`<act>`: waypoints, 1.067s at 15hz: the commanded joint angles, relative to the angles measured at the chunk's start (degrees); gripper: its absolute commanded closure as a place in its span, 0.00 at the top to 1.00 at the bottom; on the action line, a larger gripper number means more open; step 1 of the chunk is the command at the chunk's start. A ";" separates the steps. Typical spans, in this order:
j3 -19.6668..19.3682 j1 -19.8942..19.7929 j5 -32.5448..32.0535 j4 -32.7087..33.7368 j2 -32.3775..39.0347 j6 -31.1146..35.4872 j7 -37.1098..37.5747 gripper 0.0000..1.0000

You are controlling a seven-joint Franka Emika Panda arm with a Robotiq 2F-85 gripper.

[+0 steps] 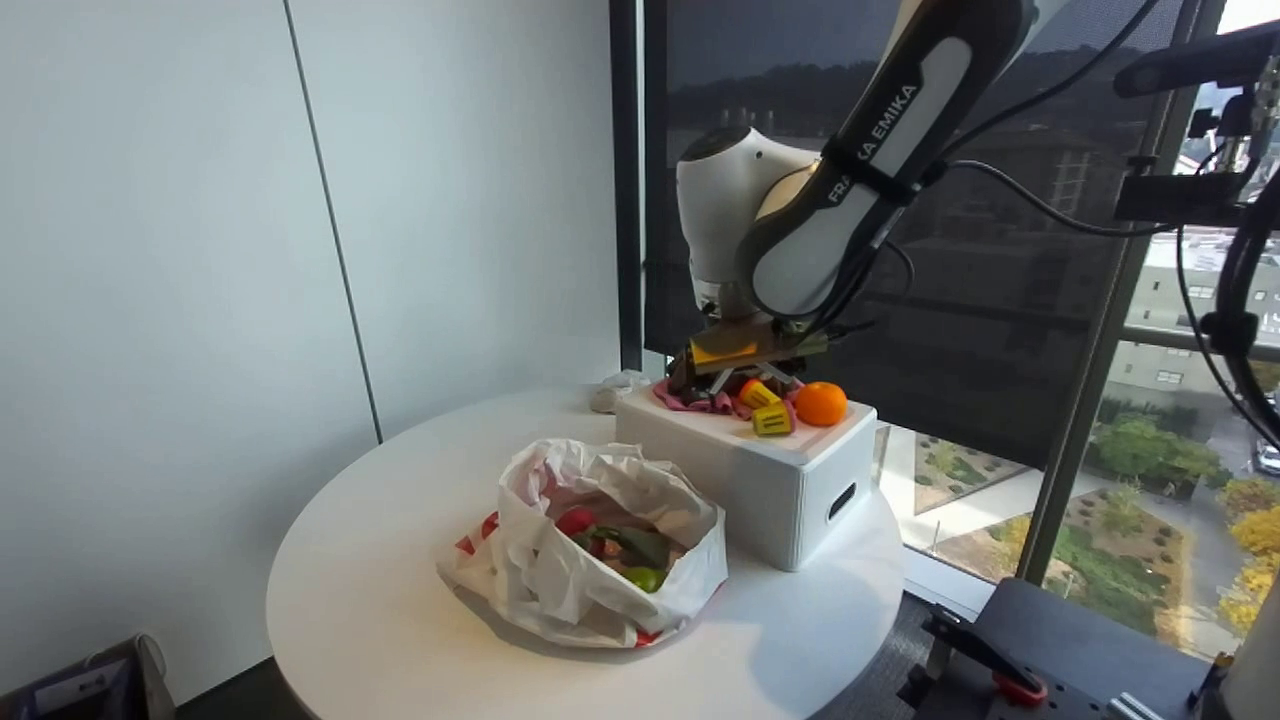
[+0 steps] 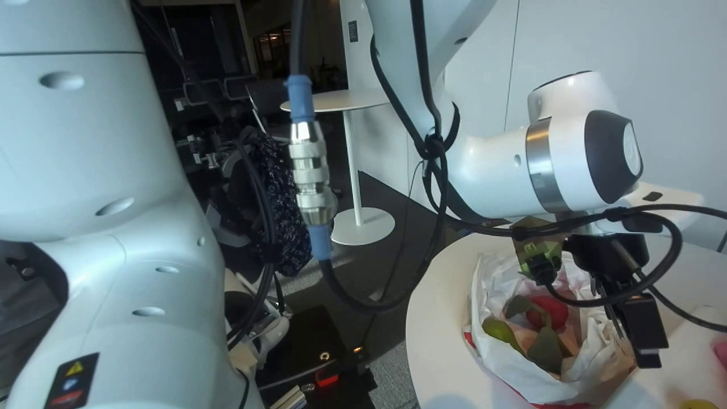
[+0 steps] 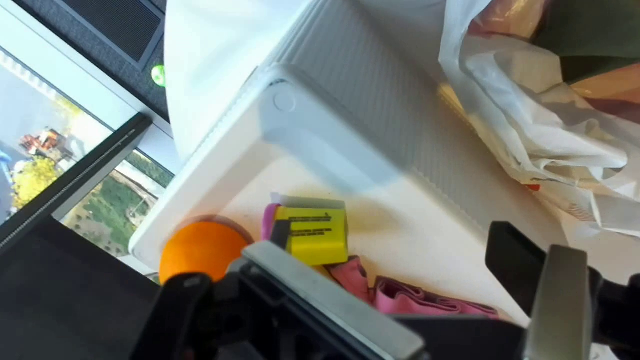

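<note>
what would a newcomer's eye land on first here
Probably the round orange thing, vivid on top of the white box, next to small yellow pieces. Next, perhaps, the crumpled white bag gaping on the round table, with something round and red inside. Then the gripper, jaws spread wide, hanging over the box top near the pink cloth.
</note>
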 commanded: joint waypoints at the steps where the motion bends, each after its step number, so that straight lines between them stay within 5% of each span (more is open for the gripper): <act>1: -1.05 -2.35 -0.84 0.87 1.44 -0.73 9.08 1.00; 11: -4.69 -2.77 -6.39 7.61 10.64 -2.55 26.76 1.00; 16: -5.29 -3.54 -9.23 10.17 13.73 0.03 28.20 1.00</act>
